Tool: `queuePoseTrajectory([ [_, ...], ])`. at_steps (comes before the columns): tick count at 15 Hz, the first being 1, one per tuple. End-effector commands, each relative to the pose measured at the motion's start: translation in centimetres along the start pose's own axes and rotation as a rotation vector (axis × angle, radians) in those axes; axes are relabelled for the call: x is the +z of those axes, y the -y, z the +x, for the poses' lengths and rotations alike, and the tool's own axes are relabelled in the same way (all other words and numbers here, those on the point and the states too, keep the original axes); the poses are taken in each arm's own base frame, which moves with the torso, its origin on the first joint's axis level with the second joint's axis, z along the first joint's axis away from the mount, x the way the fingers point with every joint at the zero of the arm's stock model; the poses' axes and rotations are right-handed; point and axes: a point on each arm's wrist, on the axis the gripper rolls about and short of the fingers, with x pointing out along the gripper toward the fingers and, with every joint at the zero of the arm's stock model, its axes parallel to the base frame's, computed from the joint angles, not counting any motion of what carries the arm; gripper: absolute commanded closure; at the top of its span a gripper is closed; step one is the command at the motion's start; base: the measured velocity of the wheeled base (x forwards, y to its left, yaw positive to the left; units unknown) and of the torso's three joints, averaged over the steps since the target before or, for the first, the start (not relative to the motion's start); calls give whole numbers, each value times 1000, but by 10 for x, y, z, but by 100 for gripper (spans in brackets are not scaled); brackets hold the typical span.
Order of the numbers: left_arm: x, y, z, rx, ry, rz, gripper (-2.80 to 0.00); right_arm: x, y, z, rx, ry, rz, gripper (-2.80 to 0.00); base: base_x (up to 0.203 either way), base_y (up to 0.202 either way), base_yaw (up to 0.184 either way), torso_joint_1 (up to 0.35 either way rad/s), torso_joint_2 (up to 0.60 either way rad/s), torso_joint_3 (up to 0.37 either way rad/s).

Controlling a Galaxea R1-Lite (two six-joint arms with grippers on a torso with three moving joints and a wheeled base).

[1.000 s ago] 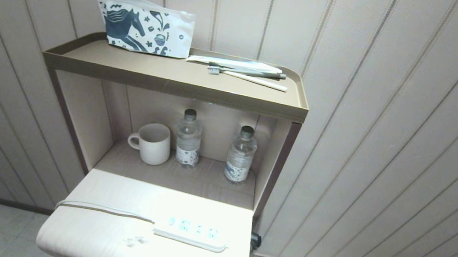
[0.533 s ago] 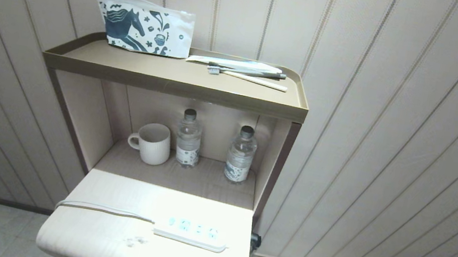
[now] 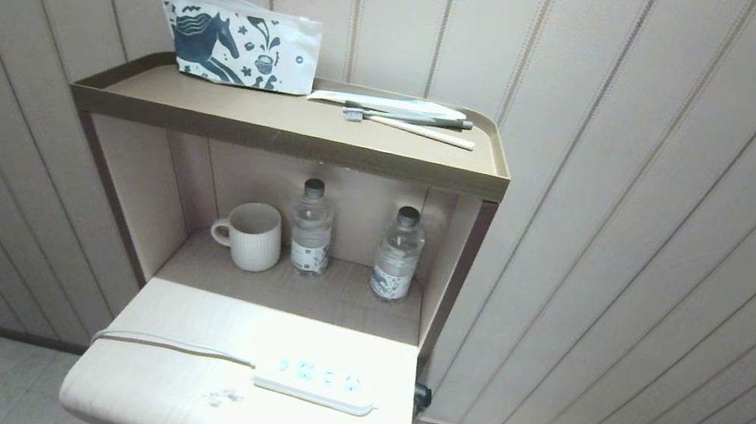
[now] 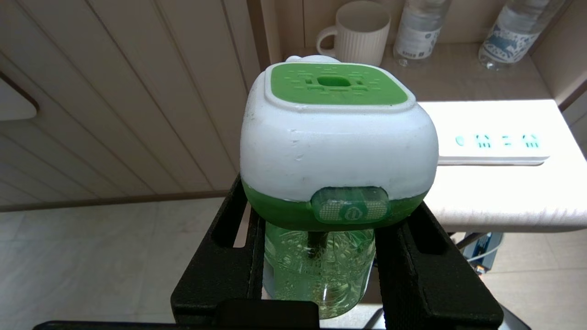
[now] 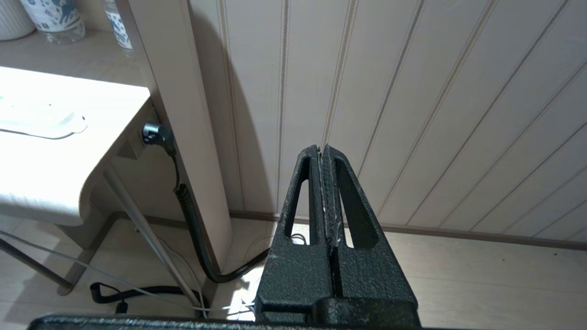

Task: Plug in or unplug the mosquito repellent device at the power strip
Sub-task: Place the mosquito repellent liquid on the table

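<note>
Between the left gripper's [image 4: 321,256] black fingers [image 4: 220,256] the mosquito repellent device [image 4: 337,142] sits clamped by its clear green bottle, pulled back since a moment ago almost off the head view's left edge. Well apart, the power strip [image 3: 315,383] lies with empty sockets on the white surface [image 3: 178,394], so unplugging looks done. The right gripper's [image 5: 323,183] fingers are pressed together, idle near the wall.

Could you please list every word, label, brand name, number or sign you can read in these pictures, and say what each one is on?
No text can be read in any view.
Water bottles: printed labels, too small and blurred to read.
Pouch on the top shelf: a horse drawing and small motifs, no legible words.
Mosquito repellent device, held in the left gripper: a round embossed symbol on its switch, no letters.
Power strip: no legible markings.
</note>
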Motion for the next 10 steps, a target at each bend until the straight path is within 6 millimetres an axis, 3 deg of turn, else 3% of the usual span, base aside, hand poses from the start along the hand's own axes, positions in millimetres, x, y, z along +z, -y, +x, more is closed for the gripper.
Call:
queuePoseTrajectory([
  [1, 0, 0, 1, -2, -9, 0, 0, 0, 0, 0, 0, -2, 0, 0, 0, 0, 0, -152, 353, 174],
  [10, 7, 0, -3, -2, 25, 2, 0, 0, 0, 0, 0, -2, -3, 0, 0, 0, 0, -235, 526, 286],
])
